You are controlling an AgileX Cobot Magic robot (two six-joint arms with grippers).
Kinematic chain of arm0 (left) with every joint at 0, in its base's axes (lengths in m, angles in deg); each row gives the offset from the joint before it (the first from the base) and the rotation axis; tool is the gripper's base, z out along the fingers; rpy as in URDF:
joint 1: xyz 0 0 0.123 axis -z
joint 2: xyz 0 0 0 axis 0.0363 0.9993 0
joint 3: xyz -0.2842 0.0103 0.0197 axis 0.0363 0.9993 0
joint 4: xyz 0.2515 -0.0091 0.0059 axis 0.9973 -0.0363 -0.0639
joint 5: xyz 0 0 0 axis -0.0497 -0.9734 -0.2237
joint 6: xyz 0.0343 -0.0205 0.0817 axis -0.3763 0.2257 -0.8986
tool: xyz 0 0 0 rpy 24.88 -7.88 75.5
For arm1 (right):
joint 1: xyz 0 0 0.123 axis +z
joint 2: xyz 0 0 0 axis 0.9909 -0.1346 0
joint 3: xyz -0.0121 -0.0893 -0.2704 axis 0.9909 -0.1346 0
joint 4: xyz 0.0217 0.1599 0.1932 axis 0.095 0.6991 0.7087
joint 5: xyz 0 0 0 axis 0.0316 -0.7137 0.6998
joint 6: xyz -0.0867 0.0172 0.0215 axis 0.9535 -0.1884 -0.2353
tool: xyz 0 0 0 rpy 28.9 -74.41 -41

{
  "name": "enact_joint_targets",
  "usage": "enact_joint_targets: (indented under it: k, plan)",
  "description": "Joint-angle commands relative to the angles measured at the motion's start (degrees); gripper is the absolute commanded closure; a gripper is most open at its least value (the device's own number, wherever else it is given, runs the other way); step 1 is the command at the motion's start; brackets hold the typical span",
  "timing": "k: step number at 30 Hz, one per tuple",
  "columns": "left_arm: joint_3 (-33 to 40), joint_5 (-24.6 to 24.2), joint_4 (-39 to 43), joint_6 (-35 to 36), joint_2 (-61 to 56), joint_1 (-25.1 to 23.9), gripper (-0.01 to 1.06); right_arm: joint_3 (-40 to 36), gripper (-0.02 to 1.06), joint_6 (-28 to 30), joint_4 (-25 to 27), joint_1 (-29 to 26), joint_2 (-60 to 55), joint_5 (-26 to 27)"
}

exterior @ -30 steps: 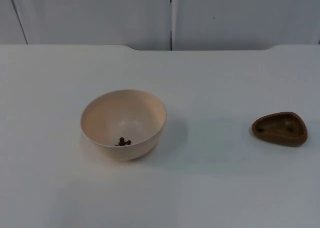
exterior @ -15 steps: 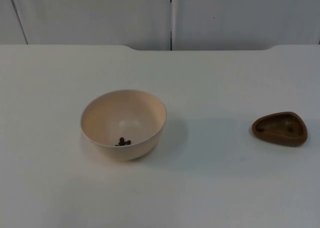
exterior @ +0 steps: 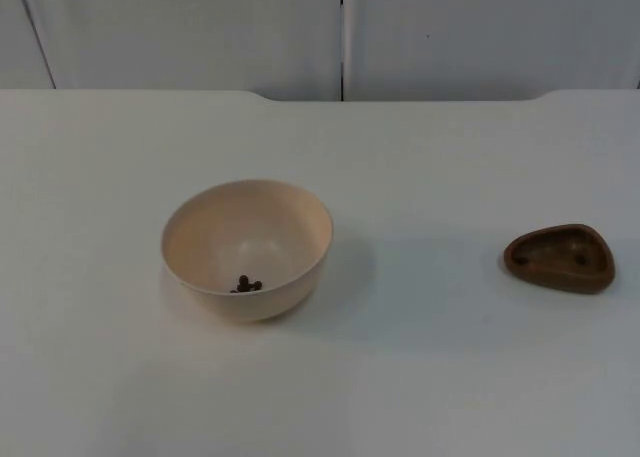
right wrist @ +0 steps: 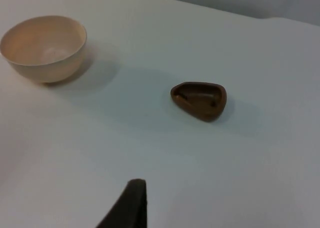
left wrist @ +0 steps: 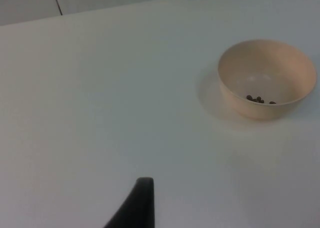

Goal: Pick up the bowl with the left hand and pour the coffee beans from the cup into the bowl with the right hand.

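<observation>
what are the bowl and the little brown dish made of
Bowl: looks like matte plastic or a bamboo-fibre composite, since it is an even cream colour with thin walls and no glaze shine. It could be ceramic.
Brown dish: probably wood, going by its warm brown tone, thick rounded rim and carved-looking hollow. Moulded plastic remains possible.

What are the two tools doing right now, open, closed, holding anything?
Left tool: open or closed cannot be told, holding nothing; one fingertip above bare table, away from the bowl.
Right tool: open or closed cannot be told, holding nothing; one fingertip, short of the cup.
</observation>
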Motion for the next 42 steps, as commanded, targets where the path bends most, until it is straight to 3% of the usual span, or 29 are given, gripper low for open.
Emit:
enact_joint_targets:
  k: [1,9,16,38,42]
  plan:
    - [0.3,0.6,0.5,-0.1,-0.2,-0.1,0.00,0.0,-0.01,0.0,-0.2,-1.6,0.1,0.0]
    - [0.3,0.6,0.5,-0.1,-0.2,-0.1,0.00,0.0,-0.01,0.0,-0.2,-11.2,0.1,0.0]
    - [0.3,0.6,0.5,-0.1,-0.2,-0.1,0.00,0.0,-0.01,0.0,0.0,-16.4,0.1,0.0]
    - [0.3,0.6,0.5,-0.1,-0.2,-0.2,0.00,0.0,-0.01,-0.2,0.0,-16.4,0.1,0.0]
    - [0.3,0.6,0.5,-0.1,-0.2,-2.9,0.00,0.0,-0.01,-0.2,0.0,-16.4,0.1,0.0]
